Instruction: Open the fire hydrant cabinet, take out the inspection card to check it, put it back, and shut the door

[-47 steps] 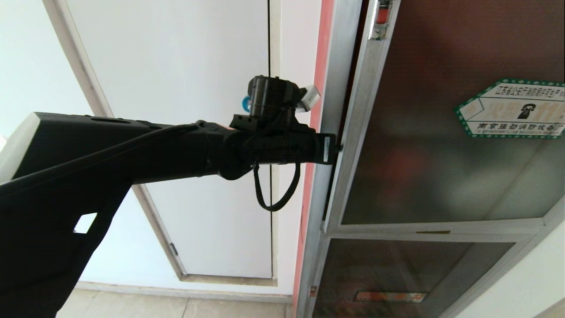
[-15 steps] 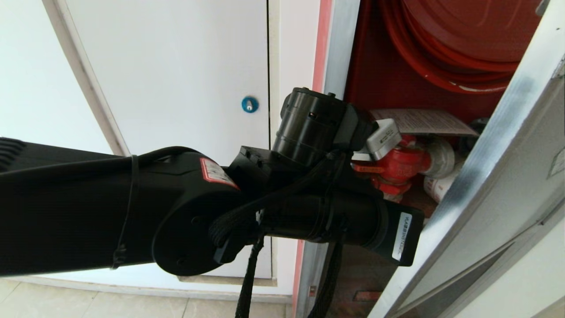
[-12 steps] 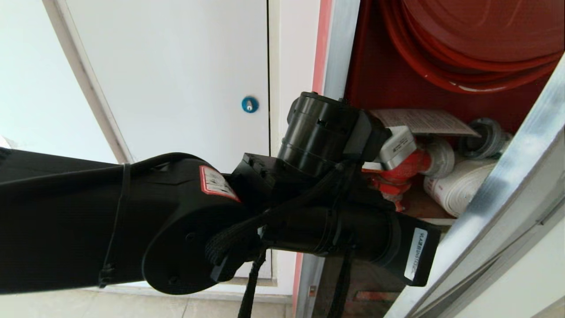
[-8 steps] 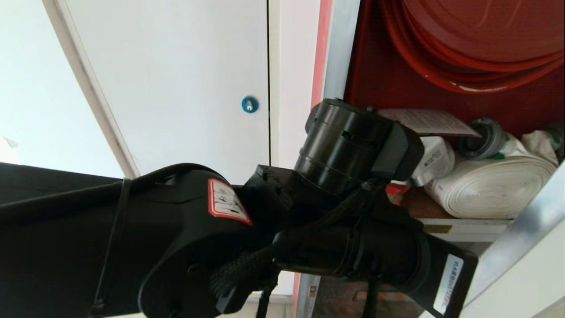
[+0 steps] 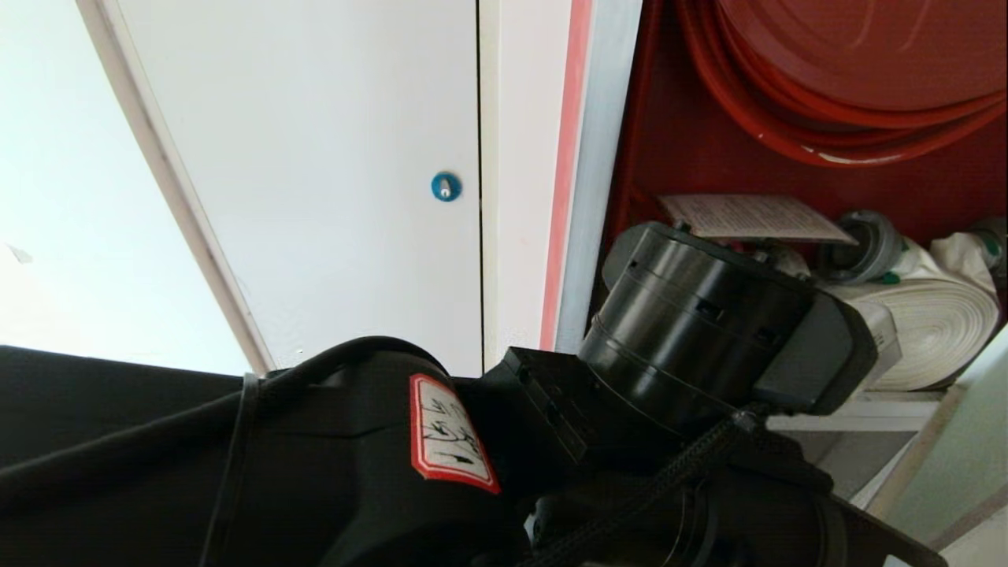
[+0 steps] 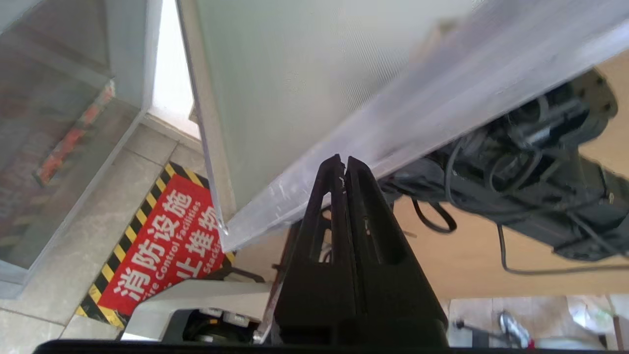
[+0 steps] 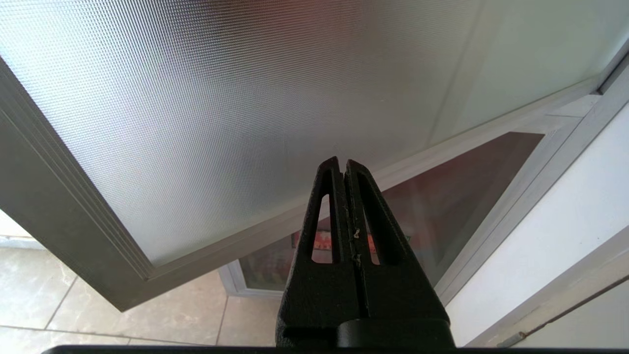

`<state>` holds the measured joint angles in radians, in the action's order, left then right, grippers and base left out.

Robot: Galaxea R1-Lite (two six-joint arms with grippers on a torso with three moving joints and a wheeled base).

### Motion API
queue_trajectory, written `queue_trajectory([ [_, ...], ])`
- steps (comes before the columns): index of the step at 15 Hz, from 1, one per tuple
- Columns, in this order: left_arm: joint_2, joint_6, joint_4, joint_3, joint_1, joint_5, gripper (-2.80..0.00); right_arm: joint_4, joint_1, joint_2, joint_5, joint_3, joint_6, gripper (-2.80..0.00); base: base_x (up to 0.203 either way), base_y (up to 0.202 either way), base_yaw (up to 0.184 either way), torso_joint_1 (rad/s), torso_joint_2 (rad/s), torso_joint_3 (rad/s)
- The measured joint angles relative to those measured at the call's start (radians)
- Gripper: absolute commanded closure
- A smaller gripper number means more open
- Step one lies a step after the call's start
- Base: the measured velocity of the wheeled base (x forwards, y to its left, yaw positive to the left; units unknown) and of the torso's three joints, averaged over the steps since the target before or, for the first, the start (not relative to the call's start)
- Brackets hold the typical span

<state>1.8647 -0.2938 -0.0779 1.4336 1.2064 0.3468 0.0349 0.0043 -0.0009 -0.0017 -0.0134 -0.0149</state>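
1. Both grippers show jaws pressed together, nothing held. My left gripper (image 6: 342, 164) has its tips right at the silver frame edge of the door (image 6: 304, 88); can't tell if they touch it.
2. Right gripper (image 7: 342, 167) points at the frosted pane of the same door, tips near its lower frame rail, apart from it.
3. Fire hydrant cabinet (image 5: 677, 134) stands open in head view, red inside, w/ red hose reel (image 5: 850, 71) up top.
4. Inspection card (image 5: 748, 218) lies flat inside, under the reel, just above my left arm's wrist housing (image 5: 709, 331), next to the white rolled hose (image 5: 929, 323). Well apart from both sets of jaws.
5. Left of cabinet: plain white door w/ round blue lock (image 5: 446, 187).
6. Floor is pale tile; a red floor sign (image 6: 167, 241) w/ yellow-black border sits below the door.
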Motion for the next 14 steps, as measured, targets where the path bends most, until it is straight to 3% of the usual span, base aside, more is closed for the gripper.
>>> queue_trajectory([
  [14, 0.001, 0.006, 0.002, 0.002, 0.099, -0.003, 0.0, 0.001, 0.0, 0.0, 0.0, 0.0, 0.0, 0.0, 0.0, 0.0, 0.0, 0.0, 0.0, 0.0],
])
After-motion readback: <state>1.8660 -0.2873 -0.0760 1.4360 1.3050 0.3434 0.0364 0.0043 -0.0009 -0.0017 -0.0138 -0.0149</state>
